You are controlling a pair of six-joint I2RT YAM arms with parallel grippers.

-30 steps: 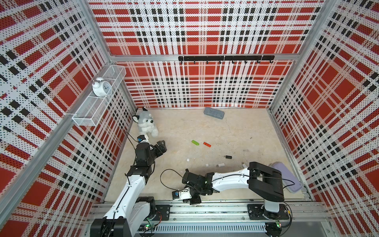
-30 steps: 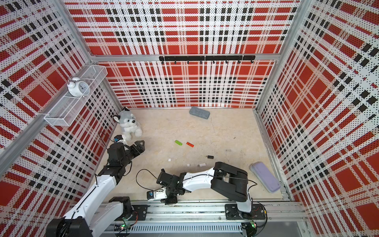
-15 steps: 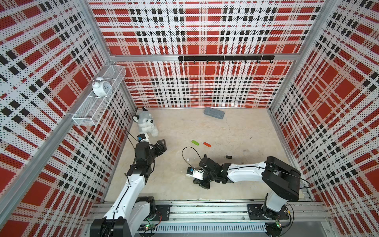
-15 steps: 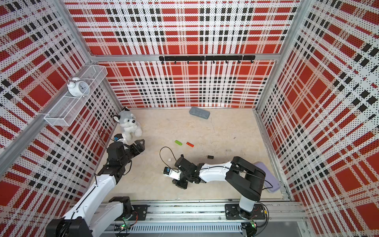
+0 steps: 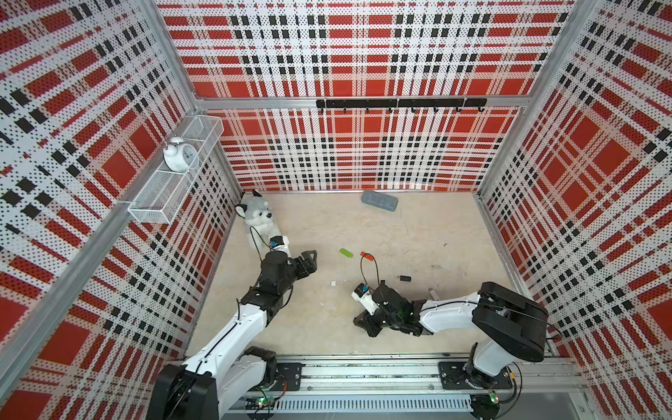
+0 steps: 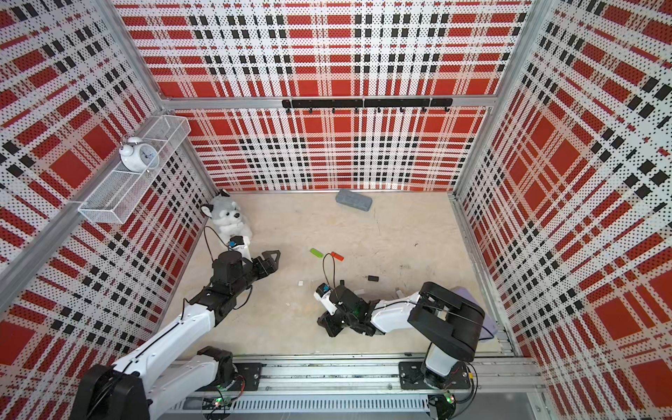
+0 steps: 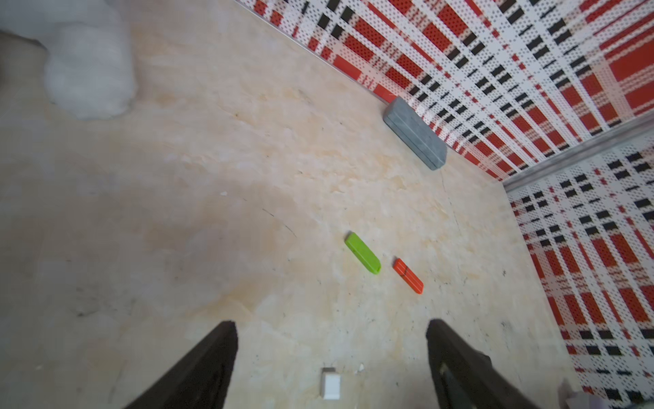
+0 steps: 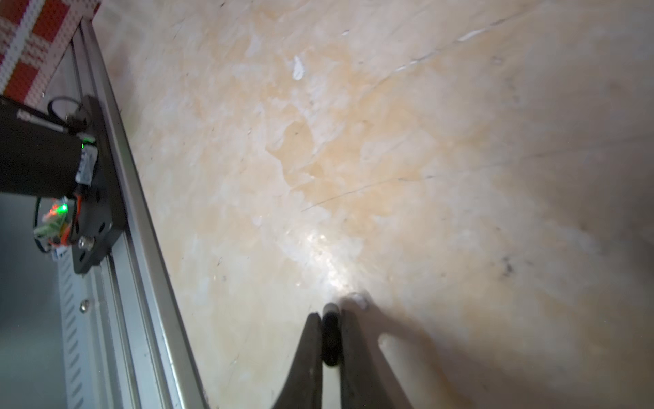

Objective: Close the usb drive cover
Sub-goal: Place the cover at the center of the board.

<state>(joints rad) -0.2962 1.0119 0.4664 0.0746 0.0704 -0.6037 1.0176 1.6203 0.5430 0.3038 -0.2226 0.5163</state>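
My right gripper (image 8: 327,315) is shut on a small black usb drive (image 8: 331,334) with a grey tip, held low over the floor near the front rail. In both top views that gripper (image 5: 362,322) (image 6: 324,324) hides the drive. My left gripper (image 7: 331,324) (image 5: 308,261) stands open and empty above the floor at the left. Just beyond its fingers lies a small white cover (image 7: 331,386) (image 5: 332,283). A green drive (image 5: 346,252) (image 7: 362,253), a red drive (image 5: 368,256) (image 7: 408,276) and a small black drive (image 5: 404,279) lie mid-floor.
A grey case (image 5: 379,201) lies by the back wall and a plush husky (image 5: 258,218) sits in the back left corner. The metal rail (image 5: 363,371) runs along the front edge. A purple case (image 6: 485,322) lies behind the right arm.
The right arm has swung its shut gripper to the right and away from the front rail. The left arm has moved a little to the right.
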